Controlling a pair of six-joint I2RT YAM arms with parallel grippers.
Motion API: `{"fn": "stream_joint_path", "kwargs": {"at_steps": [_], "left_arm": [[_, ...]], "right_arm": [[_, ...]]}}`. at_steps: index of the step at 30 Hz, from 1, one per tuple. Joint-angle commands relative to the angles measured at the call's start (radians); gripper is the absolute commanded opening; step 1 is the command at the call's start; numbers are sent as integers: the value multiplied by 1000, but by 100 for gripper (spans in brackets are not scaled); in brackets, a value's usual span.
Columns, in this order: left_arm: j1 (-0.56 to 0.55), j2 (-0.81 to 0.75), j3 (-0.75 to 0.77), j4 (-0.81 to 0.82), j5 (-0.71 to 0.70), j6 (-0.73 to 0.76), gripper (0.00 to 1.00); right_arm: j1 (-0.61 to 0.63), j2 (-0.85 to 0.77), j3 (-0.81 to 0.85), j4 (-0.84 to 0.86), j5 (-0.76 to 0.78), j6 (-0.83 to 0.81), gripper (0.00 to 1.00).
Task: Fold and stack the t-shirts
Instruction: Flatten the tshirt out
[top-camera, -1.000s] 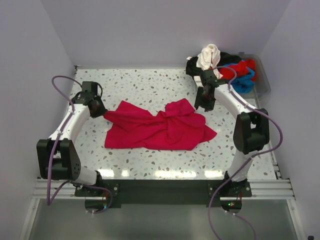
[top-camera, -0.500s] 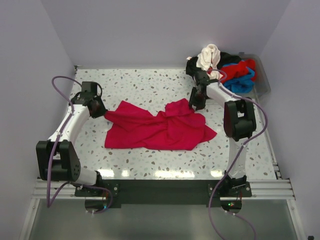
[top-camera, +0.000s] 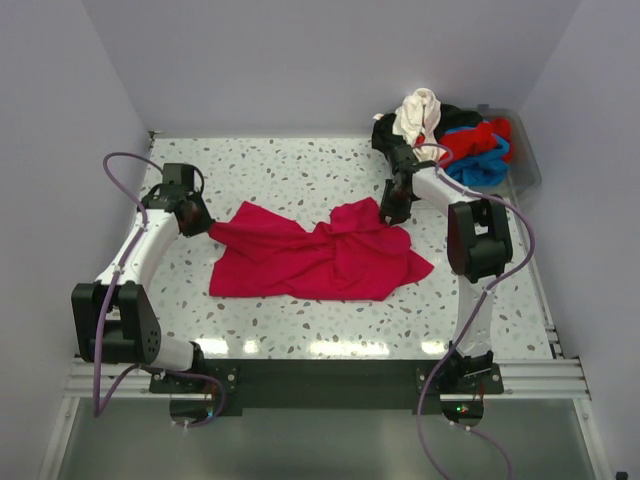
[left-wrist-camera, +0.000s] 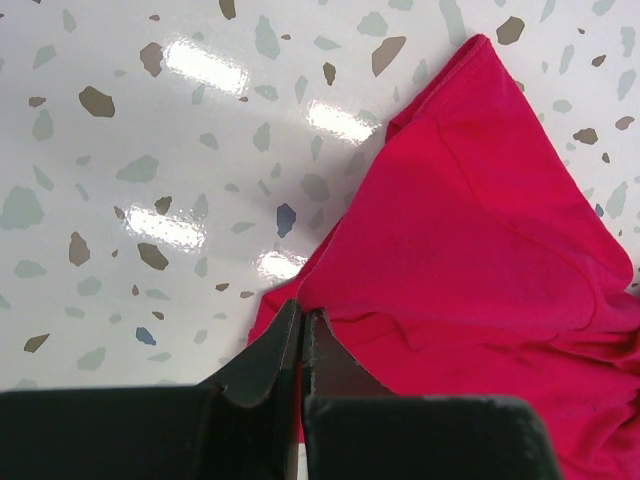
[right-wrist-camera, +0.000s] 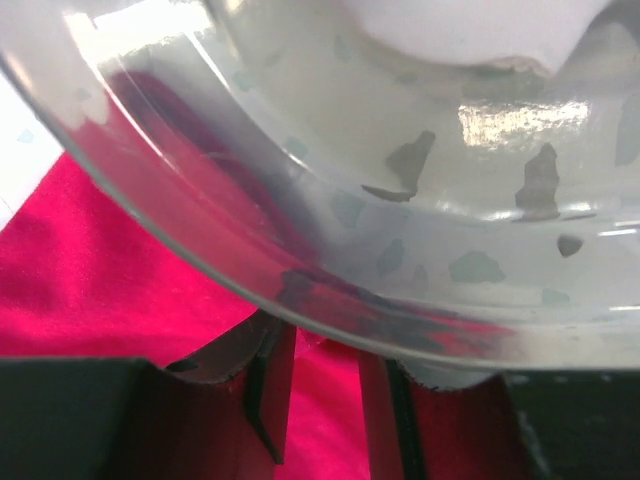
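Note:
A crumpled red t-shirt (top-camera: 320, 255) lies spread on the speckled table. My left gripper (top-camera: 207, 227) is shut on its left corner. In the left wrist view the jaws (left-wrist-camera: 302, 320) pinch the red cloth's edge (left-wrist-camera: 480, 250) up off the table. My right gripper (top-camera: 388, 212) is at the shirt's upper right edge. In the right wrist view its jaws (right-wrist-camera: 325, 390) stand apart with red cloth (right-wrist-camera: 60, 260) between and under them. A glassy curved blur hides the upper part of that view.
A clear bin (top-camera: 528, 165) at the back right corner holds a pile of clothes (top-camera: 470, 140) in black, red and blue, with a white garment (top-camera: 418, 110) on top. Walls close in the table on the left, back and right.
My right gripper has moved left and down from beside the bin onto the shirt's upper right edge. The left arm and the shirt have not moved.

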Motion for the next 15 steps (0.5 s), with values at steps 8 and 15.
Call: {"fn": "stream_joint_path", "kwargs": {"at_steps": [8, 15], "left_arm": [[7, -36, -7, -3, 7, 12, 0], [7, -39, -6, 11, 8, 17, 0]], "right_arm": [[3, -37, -31, -29, -8, 13, 35], [3, -35, -63, -20, -31, 13, 0]]}}
